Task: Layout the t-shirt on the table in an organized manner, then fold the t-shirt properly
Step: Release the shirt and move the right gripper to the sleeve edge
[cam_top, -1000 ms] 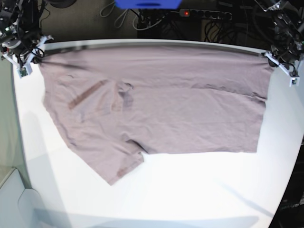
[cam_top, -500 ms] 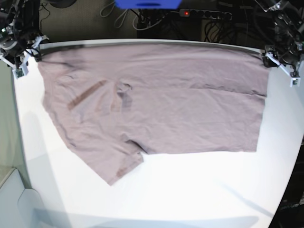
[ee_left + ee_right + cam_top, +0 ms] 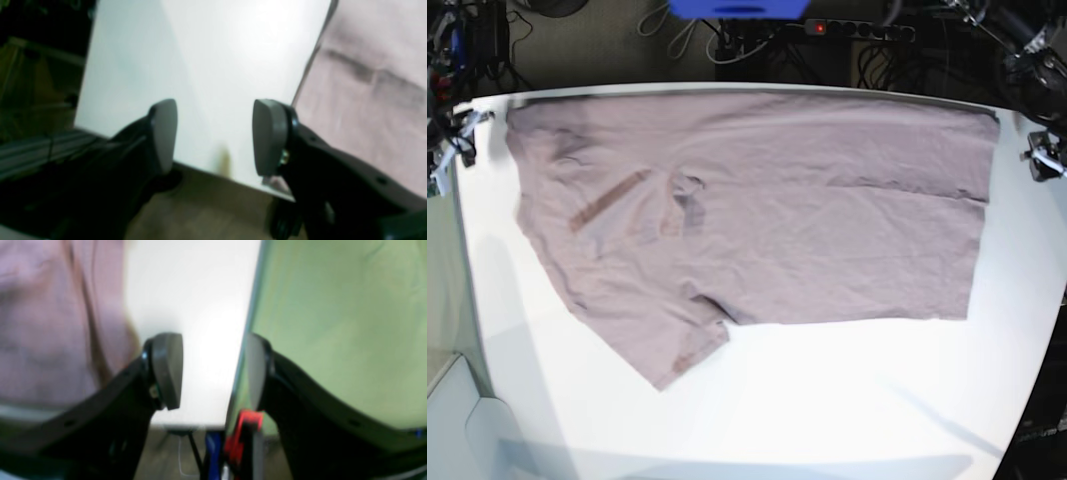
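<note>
Mauve-pink cloth, the t-shirt (image 3: 757,210), lies spread over the far half of the table (image 3: 847,400), top edge along the far edge, reaching nearly corner to corner. Near half of the tabletop is bare white. One sleeve sticks out diagonally toward the near-left part; collar region shows as a darker patch left of centre w/ a few wrinkles.

Left gripper (image 3: 213,136): jaws apart, nothing btwn them, hanging over the far right corner w/ the shirt edge just beside one finger. Right gripper (image 3: 213,373): jaws apart too, empty, over the far left corner, straddling the table edge; cloth beside it, not touching as far as I can tell.

Risks, as I judge it: layout isn't square yet. Folding now would trap the wrinkles & give a lopsided fold. Cloth sits right at the far edge, so a tug outward could drag it off. Thin fabric on a smooth top: pinch may miss or slide.

Containers: none seen, nothing to report.
</note>
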`<act>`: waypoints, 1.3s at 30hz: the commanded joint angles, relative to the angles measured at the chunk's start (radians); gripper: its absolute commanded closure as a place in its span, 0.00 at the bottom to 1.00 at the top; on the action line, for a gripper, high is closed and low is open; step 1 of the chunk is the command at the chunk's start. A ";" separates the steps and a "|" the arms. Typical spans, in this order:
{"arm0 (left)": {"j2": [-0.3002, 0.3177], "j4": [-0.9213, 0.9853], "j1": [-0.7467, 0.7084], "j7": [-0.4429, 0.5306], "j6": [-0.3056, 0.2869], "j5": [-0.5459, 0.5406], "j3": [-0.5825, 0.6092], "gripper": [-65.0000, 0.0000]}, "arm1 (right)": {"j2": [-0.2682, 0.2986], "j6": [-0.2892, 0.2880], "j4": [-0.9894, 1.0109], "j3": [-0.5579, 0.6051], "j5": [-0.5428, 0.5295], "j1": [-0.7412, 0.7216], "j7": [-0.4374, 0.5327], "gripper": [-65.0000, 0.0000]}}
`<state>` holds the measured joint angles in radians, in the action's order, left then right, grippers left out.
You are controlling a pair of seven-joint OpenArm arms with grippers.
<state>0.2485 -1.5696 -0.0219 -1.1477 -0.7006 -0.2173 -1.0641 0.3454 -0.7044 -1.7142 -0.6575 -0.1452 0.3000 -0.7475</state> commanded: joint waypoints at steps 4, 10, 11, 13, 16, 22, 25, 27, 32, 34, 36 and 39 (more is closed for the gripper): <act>0.024 -0.009 0.087 0.018 0.002 -0.009 -0.001 0.46 | 0.054 0.006 0.049 0.100 -0.015 -0.216 0.029 0.53; 0.021 -0.009 0.133 0.016 0.002 -0.004 0.054 0.46 | 0.040 0.006 0.325 0.336 0.111 -0.569 0.032 0.53; 0.021 -0.009 0.133 0.016 0.002 -0.001 0.069 0.46 | 0.021 0.006 0.389 0.362 0.151 -0.628 0.035 0.53; 0.021 -0.009 0.133 0.016 0.002 -0.001 0.080 0.46 | -0.021 0.006 0.529 0.391 0.232 -0.735 0.042 0.53; 0.021 -0.015 0.130 0.016 0.002 -0.001 0.080 0.46 | -0.072 0.006 0.702 0.391 0.313 -0.844 0.115 0.53; 0.030 -0.019 0.127 0.016 0.002 -0.001 0.078 0.46 | -0.108 0.006 0.911 0.388 0.402 -0.927 0.288 0.53; 0.030 -0.013 0.127 0.018 0.002 -0.001 0.078 0.46 | -0.104 0.006 0.957 0.391 0.401 -0.927 0.354 0.53; 0.030 -0.012 0.127 0.021 0.002 -0.001 0.078 0.46 | -0.102 0.006 0.971 0.391 0.401 -0.927 0.378 0.53; 0.025 -0.010 0.129 0.022 0.002 -0.001 0.083 0.46 | -0.104 0.006 0.974 0.388 0.401 -0.921 0.385 0.53; 0.025 -0.009 0.129 0.027 0.002 -0.001 0.084 0.46 | -0.104 0.006 0.974 0.388 0.401 -0.918 0.385 0.53; 0.025 -0.009 0.129 0.027 0.002 -0.001 0.084 0.46 | -0.104 0.006 0.974 0.388 0.401 -0.896 0.386 0.54; 0.024 -0.009 0.132 0.027 0.002 -0.001 0.084 0.46 | -0.102 0.006 0.974 0.388 0.401 -0.885 0.386 0.54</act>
<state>0.2543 -1.5642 0.0933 -1.1412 -0.7002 -0.2062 -0.9798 0.2321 -0.7017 -0.7242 -0.2665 0.2665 -0.5476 -0.3874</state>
